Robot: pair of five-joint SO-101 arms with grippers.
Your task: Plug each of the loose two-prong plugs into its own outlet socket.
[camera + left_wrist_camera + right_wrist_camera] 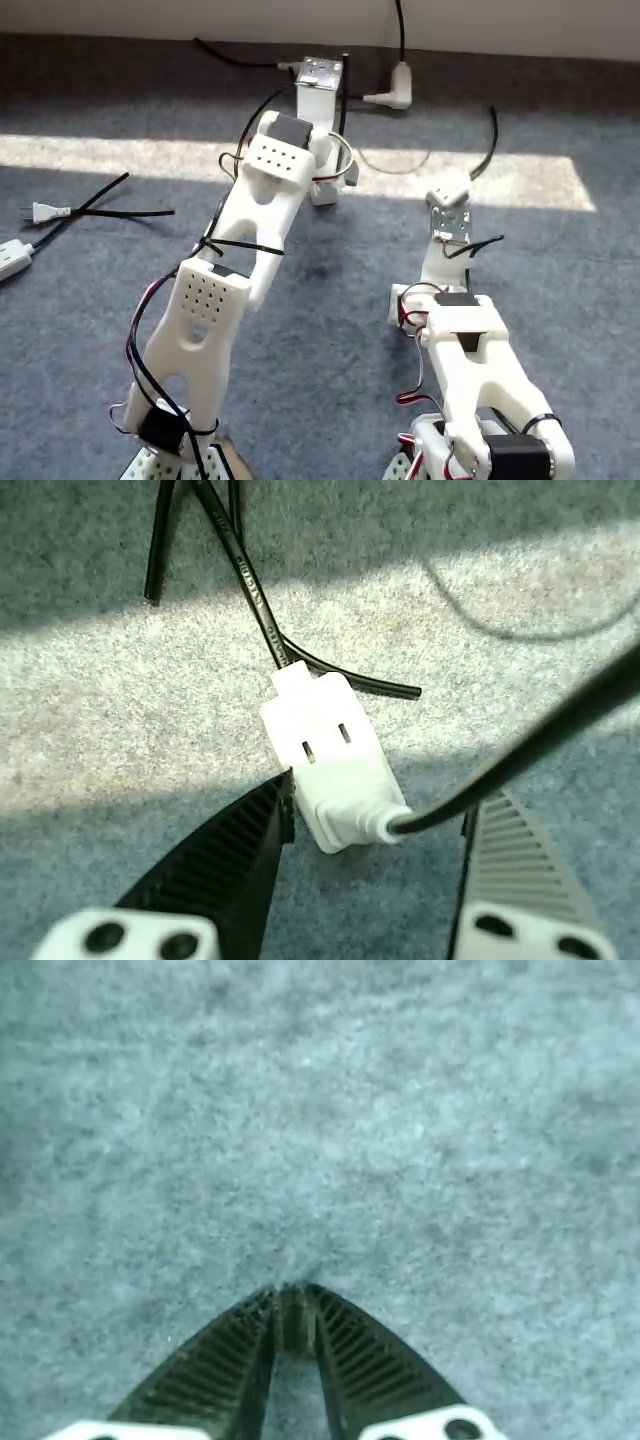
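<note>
Socket [325, 755] unfilled, left claw [388, 792] spread astride it; right claw [290, 1325] closed on nothing. Plug [40, 211] lay loose by left edge of carpet [330, 285].

White left arm [215, 300] with perforated shells, plainer white right arm [470, 345], black motors [163, 428], black and red cables [407, 305], ribbed black jaws

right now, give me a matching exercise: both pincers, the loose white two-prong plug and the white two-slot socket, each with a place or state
Things:
1 left pincer
2 right pincer
3 white two-prong plug on a black cable
4 white plastic two-slot socket

States:
a lies on the grey carpet, away from both arms
b shut over bare carpet
c open
d between open fingers

Pairs: 1-c, 2-b, 3-a, 4-d
</note>
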